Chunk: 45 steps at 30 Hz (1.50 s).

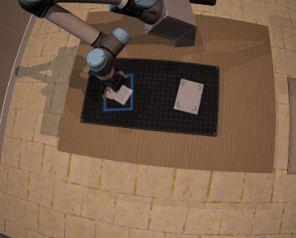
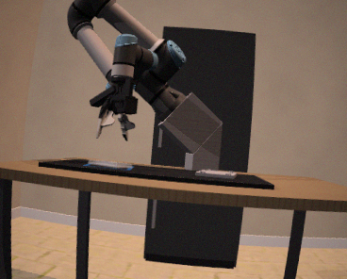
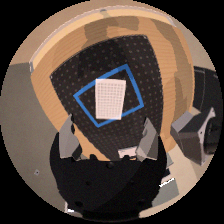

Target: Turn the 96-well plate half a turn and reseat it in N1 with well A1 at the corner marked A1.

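Observation:
The white 96-well plate [image 3: 110,98] lies flat on the black mat inside a blue square outline [image 3: 108,95], slightly skewed to it. It also shows in the top view [image 1: 123,95], partly hidden under the arm's wrist, and as a thin slab in the exterior view [image 2: 109,164]. The plate nest N1 [image 1: 188,96] is a pale rectangle with corner locators on the right part of the mat, with nothing on it [image 2: 216,173]. My gripper [image 2: 112,128] hangs well above the plate, fingers pointing down, open and empty [image 3: 109,142]. The plate's cut corner is too small to make out.
The black perforated mat [image 1: 150,98] lies on a brown wooden table. The robot's grey base block [image 1: 172,24] stands at the table's back edge, with a dark cabinet [image 2: 202,141] behind it.

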Each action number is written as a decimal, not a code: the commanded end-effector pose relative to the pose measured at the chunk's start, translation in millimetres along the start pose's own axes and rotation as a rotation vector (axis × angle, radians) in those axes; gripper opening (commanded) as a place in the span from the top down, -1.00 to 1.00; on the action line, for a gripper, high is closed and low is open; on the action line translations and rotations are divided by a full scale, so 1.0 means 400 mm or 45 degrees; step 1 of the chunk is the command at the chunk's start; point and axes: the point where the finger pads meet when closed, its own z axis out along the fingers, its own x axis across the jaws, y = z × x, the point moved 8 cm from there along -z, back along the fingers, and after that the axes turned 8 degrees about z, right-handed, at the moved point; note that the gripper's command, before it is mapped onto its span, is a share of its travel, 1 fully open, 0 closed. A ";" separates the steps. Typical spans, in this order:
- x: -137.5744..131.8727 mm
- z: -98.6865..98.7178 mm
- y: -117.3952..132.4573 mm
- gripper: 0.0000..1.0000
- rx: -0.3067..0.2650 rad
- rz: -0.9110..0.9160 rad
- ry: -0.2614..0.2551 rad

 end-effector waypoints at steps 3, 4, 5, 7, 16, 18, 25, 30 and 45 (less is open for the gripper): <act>0.000 0.024 0.000 -1.00 0.000 0.000 -0.001; 0.000 0.028 0.000 -1.00 0.000 0.000 -0.001; 0.000 0.028 0.000 -1.00 0.000 0.000 -0.001; 0.000 0.032 0.000 -1.00 0.000 0.000 -0.001; 0.000 0.069 0.000 -1.00 0.000 0.000 -0.001; 0.000 0.078 0.000 -1.00 0.000 0.000 -0.001; 0.000 0.098 0.000 -1.00 0.000 0.000 -0.001; 0.000 0.119 0.000 -1.00 0.000 0.000 -0.001; 0.000 0.173 0.000 -1.00 0.000 0.000 -0.001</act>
